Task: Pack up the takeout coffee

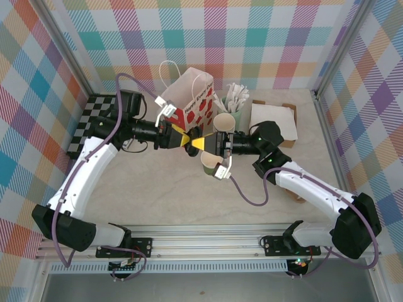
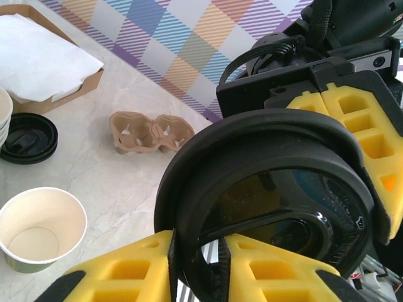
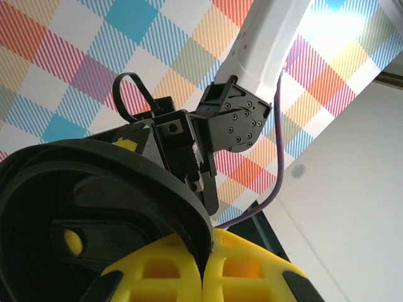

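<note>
Takeout coffee lid (image 2: 252, 135) held beside paper bag (image 1: 192, 100) printed "Happy Every Day"

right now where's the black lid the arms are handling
Mid-table in the top view, the black lid hangs in the air between the left end effector and the right end effector, just in front of the red-and-white bag.

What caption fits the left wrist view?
Left gripper closes on the black lid that right gripper grips; open green cup stands lower left.
</note>
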### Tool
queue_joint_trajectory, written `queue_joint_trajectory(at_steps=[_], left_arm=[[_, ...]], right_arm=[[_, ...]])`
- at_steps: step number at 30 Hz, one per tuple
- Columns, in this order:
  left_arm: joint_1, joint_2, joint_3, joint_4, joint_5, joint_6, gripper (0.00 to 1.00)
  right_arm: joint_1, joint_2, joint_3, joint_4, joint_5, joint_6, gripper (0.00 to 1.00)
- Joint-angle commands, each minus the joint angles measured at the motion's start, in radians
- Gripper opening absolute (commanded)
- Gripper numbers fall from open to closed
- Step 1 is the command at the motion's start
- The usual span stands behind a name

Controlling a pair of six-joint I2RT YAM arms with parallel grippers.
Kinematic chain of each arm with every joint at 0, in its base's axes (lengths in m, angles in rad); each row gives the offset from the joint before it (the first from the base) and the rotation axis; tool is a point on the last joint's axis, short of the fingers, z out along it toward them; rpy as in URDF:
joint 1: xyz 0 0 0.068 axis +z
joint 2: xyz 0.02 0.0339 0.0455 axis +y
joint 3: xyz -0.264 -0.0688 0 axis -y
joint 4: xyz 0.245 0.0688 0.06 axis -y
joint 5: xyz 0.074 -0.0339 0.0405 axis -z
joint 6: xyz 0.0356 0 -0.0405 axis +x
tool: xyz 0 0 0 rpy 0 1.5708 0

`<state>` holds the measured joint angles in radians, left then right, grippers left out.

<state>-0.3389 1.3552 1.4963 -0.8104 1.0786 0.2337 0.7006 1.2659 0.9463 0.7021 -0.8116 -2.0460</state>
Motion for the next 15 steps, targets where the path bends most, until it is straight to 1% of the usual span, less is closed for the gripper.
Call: queue_joint_trajectory(at_steps=[1,4,5,7,10,11,12,13,14,15], left_arm=[[-0.021,0.007,0.018,-0.014,0.056,0.028,0.19],[-0.026,0.006,0.021,-0.014,0.057,0.037,0.02],[-0.027,0.004,0.019,-0.014,0.058,0.039,0.0],[-0.028,-0.002,0.016,-0.004,0.058,0.042,0.0],[-0.029,-0.015,0.012,0.023,0.04,0.027,0.0],[-0.03,-0.02,0.006,0.042,0.015,0.009,0.0],[-0.031,-0.027,-0.003,0.067,-0.025,-0.019,0.0],[-0.031,-0.034,-0.013,0.095,-0.067,-0.041,0.0],[-0.029,-0.042,-0.024,0.119,-0.107,-0.063,0.0],[-0.029,-0.051,-0.039,0.144,-0.153,-0.087,0.0]], right_arm=[[0.013,0.012,0.046,-0.003,0.02,0.027,0.0],[0.017,0.015,0.048,-0.023,0.02,0.014,0.0],[0.016,0.013,0.048,-0.029,0.022,0.012,0.0],[0.017,0.011,0.055,-0.063,0.037,0.0,0.0],[0.017,0.0,0.067,-0.188,0.075,-0.011,0.0],[0.017,-0.009,0.073,-0.238,0.091,-0.01,0.03],[0.017,-0.015,0.078,-0.271,0.105,0.011,0.12],[0.017,-0.022,0.092,-0.326,0.135,0.05,0.29],[0.018,-0.032,0.106,-0.406,0.171,0.073,0.43],[0.017,-0.045,0.123,-0.47,0.22,0.132,0.57]])
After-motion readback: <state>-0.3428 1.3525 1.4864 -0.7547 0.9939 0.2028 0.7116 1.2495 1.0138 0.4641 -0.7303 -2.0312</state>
